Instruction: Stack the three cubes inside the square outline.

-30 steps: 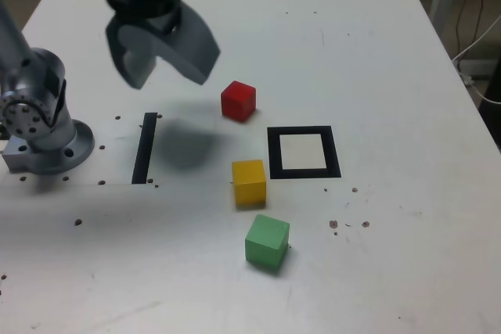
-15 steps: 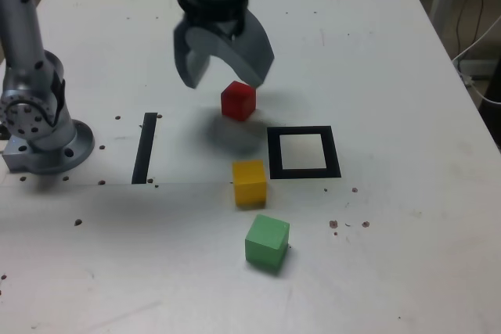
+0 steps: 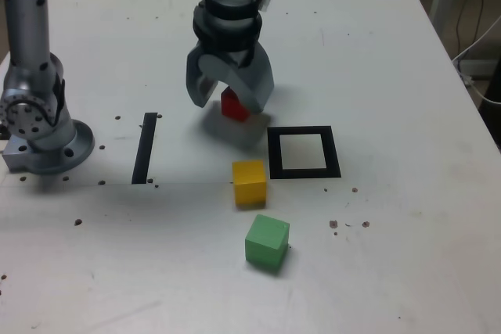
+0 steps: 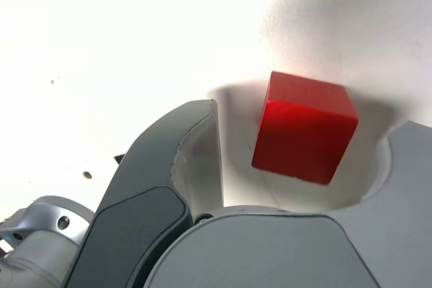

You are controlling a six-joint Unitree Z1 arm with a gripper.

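Jaws [image 3: 230, 99] of the grey arm have swung over from the exterior view's left in the last sec & now hang right by the matte red cube [image 3: 232, 106], open but a bit narrower than before, nothing gripped afaict. Wrist view has red sitting between the fingers w/ space each side. Yellow cube [image 3: 250, 183] & green cube [image 3: 267, 241] haven't moved, both outside the black square outline [image 3: 274, 154], so stack's at zero. Next is prob lower + squeeze red imo.

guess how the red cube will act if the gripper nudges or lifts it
The red cube looks rigid, with sharp edges and flat faces, so it should keep its shape. Sitting flat, it would probably slide rather than roll. Its matching flat sides suggest a steady grip.
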